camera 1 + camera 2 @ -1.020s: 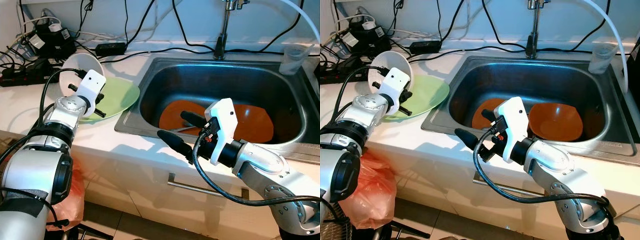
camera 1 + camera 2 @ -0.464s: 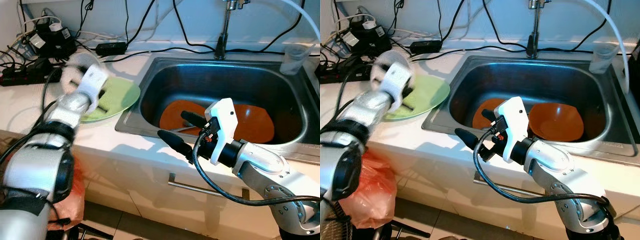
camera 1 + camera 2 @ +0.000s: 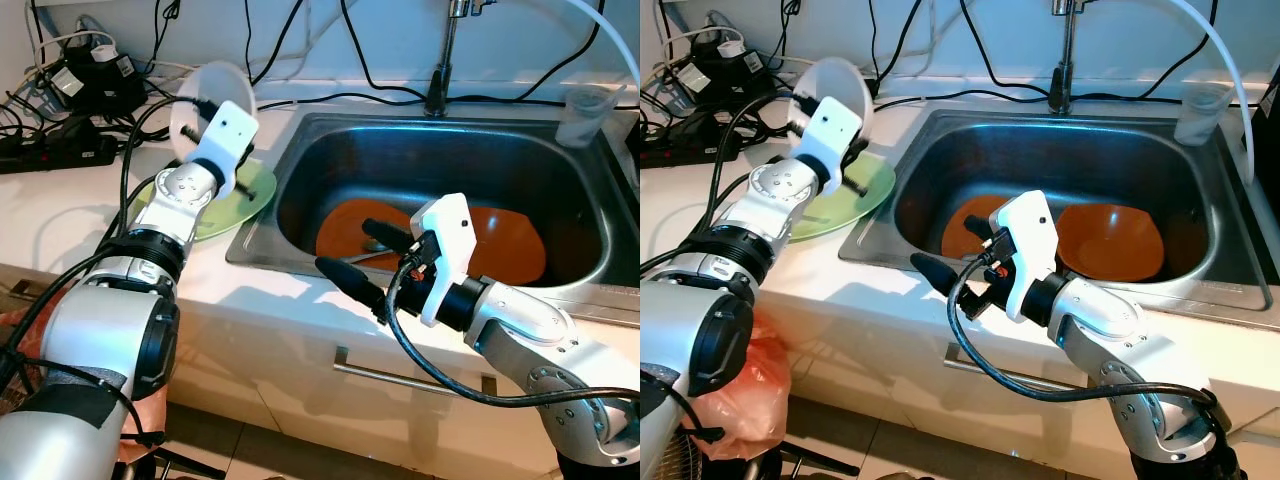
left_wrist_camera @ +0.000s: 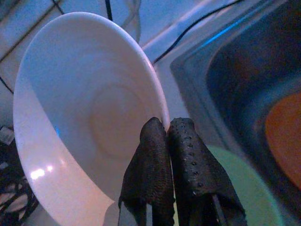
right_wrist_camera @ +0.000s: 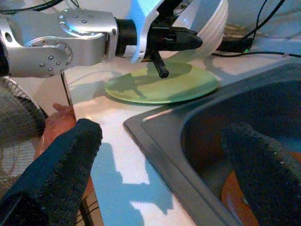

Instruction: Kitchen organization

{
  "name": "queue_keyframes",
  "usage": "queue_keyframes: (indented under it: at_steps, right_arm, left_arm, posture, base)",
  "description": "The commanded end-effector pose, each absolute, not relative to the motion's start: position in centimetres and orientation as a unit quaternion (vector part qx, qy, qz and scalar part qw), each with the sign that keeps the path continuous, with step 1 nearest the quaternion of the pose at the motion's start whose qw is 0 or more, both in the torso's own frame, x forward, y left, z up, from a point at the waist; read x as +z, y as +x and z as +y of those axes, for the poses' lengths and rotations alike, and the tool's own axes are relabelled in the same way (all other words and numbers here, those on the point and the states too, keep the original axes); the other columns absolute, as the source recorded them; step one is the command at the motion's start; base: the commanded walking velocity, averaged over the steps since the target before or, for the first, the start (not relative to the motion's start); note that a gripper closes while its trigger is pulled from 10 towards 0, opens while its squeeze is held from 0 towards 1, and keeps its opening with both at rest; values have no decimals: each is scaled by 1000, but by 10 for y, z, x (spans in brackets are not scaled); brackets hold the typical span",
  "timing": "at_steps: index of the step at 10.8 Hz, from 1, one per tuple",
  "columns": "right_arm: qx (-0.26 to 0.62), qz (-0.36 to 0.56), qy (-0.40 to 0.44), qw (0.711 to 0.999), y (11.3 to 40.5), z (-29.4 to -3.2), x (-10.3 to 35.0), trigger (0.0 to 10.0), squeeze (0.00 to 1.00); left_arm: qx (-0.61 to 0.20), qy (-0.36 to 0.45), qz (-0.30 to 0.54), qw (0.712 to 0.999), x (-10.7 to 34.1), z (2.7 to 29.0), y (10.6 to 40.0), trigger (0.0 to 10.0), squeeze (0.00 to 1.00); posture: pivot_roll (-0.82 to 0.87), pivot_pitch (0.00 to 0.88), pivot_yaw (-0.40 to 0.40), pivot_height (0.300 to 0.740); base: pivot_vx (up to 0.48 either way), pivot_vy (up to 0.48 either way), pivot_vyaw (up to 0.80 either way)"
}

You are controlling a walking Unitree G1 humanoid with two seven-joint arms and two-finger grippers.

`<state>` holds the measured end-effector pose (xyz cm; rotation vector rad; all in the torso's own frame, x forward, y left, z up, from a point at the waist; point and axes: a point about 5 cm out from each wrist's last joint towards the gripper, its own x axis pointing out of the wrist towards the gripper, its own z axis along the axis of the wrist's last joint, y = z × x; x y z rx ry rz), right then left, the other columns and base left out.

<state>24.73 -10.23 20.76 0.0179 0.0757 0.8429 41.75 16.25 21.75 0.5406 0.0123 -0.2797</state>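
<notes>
My left gripper (image 4: 165, 126) is shut on the rim of a white bowl (image 3: 205, 95), holding it tilted in the air above a pale green plate (image 3: 235, 200) on the counter, just left of the sink. My right gripper (image 3: 355, 255) is open with nothing between its fingers (image 5: 263, 165), hovering over the front left rim of the steel sink (image 3: 260, 250). An orange plate (image 3: 345, 225) and an orange bowl (image 3: 510, 245) lie in the sink, with a metal utensil (image 3: 375, 250) by the plate.
A faucet (image 3: 445, 60) rises behind the sink, and a clear plastic cup (image 3: 583, 115) stands at its back right corner. Power strips and tangled cables (image 3: 60, 150) crowd the counter's back left. An orange bag (image 3: 750, 390) hangs below the counter.
My left gripper has lifted the white bowl and carried it right, toward the sink, over the green plate. The right arm has stayed put.
</notes>
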Motion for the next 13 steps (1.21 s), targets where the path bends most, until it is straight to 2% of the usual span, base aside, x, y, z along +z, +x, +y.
queue_keyframes:
  at_steps: [1,4,6,11,13]
  right_arm:
    - [396,17,0,918,252,-105,215,10000,0]
    - [326,23,-29,945,265,-121,214,10000,0]
    - [257,31,-52,964,271,-139,213,10000,0]
    - [161,56,-99,980,264,-171,213,10000,0]
    - [148,70,-106,981,257,-177,212,10000,0]
  left_arm:
    - [-145,274,-53,949,246,151,421,0,0]
    - [-190,256,-77,945,246,123,419,0,0]
    - [-237,233,-86,939,239,94,415,0,0]
    - [-311,191,-69,928,220,40,402,0,0]
    - [-335,173,-56,924,212,23,397,0,0]
  posture:
    - [-156,0,145,740]
    - [-178,0,153,740]
    - [-217,0,166,740]
    - [-320,0,187,740]
    - [-351,0,190,740]
  base:
    - [0,0,0]
    - [0,0,0]
    - [0,0,0]
    - [0,0,0]
    - [0,0,0]
